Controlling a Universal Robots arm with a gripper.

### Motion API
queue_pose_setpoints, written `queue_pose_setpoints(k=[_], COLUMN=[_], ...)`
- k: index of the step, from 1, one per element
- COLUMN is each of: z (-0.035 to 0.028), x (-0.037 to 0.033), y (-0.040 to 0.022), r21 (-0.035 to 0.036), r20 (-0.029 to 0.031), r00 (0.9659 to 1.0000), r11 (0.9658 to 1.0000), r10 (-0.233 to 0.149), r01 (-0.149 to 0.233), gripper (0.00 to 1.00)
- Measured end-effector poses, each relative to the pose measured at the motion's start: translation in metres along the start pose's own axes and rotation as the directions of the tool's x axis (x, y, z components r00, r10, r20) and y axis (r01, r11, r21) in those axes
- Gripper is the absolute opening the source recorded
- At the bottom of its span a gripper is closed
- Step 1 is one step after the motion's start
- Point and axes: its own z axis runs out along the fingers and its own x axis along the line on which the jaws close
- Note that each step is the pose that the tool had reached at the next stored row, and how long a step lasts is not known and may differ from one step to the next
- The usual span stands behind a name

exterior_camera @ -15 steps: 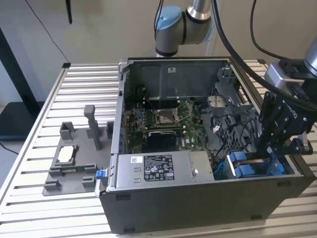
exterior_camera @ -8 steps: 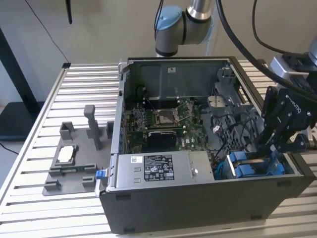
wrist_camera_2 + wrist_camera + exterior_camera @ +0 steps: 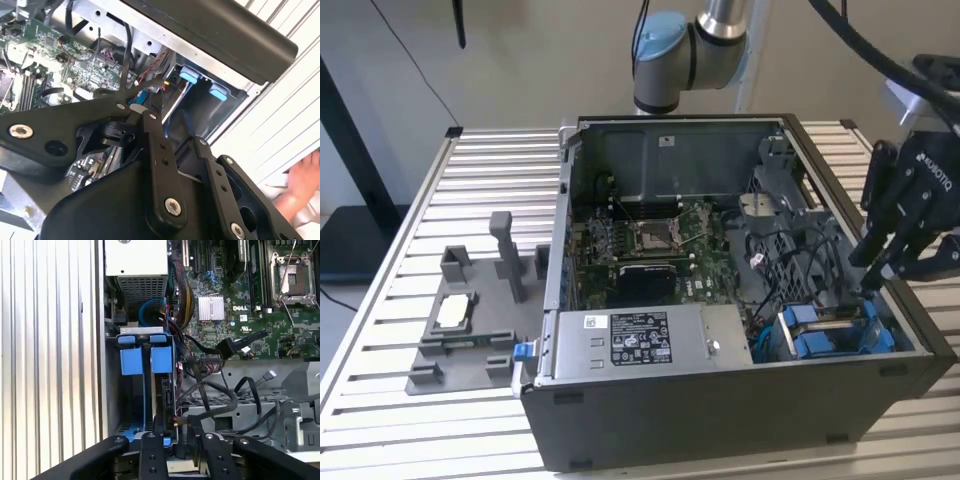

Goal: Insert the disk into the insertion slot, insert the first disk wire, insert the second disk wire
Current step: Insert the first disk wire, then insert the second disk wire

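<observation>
- The computer case (image 3: pixel 720 420) lies open on the slatted table (image 3: pixel 490 180), with the motherboard (image 3: pixel 655 240) at its far middle. The silver power-supply box (image 3: pixel 640 338) lies along its near wall.
- The disk (image 3: pixel 832 328) sits in the insertion slot (image 3: pixel 772 322), at the near corner of the case on the exterior view's right. The blue end tabs of its frame show above the grey cage.
- The gripper (image 3: pixel 878 272) hangs over the right-hand end of the disk, just above it and pointing down into the case beside the right wall.
- In the second wrist view the gripper (image 3: pixel 139 107) has its two fingers apart at the tips. A small pale piece shows beside the left finger, not between the tips.
- Whether the fingertips touch the disk I cannot tell.
- Loose black wires (image 3: pixel 210 390) trail across the case floor between the motherboard and the slot, close to the gripper.
- A grey fixture (image 3: pixel 460 330) stands on the table well apart, at the exterior view's left.
- A person's hand (image 3: pixel 302 177) shows beyond the case in the second wrist view.
</observation>
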Motion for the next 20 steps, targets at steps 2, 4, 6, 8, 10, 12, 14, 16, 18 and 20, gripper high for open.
queue_pose_setpoints(k=[2,4,6,8,10,12,14,16,18,20], z=[-0.009,-0.015,-0.0174,-0.0176,-0.0173,-0.0169,-0.0164,-0.0158,-0.0151,-0.0142], x=[-0.0009,-0.0024,-0.0047,-0.0079,-0.0116,-0.0154,-0.0191,-0.0223,-0.0254,-0.0283], y=[0.0011,0.0019,0.0026,0.003,0.0036,0.005,0.0073,0.0114,0.0161,0.0219], r21=[0.0005,0.0021,0.0088,0.0145,0.0154,0.0158,0.0161,0.017,0.0181,0.0191], r20=[-0.0001,0.0,0.0007,0.0006,0.0008,0.0008,0.0009,0.0008,0.0009,0.001], r00=[1.0,1.0,1.0,1.0,1.0,1.0,1.0,1.0,1.0,1.0], r11=[1.0,1.0,1.0,0.9999,0.9999,0.9999,0.9999,0.9999,0.9998,0.9998], r10=[0.0,0.0,0.0,-0.001,0.0,0.0,0.0,0.0,0.0,0.0], r01=[0.0,0.0,0.0,0.001,0.0,0.0,0.0,0.0,0.0,0.0], gripper=[0.33,0.33,0.33,0.33,0.33,0.33,0.33,0.33,0.33,0.33])
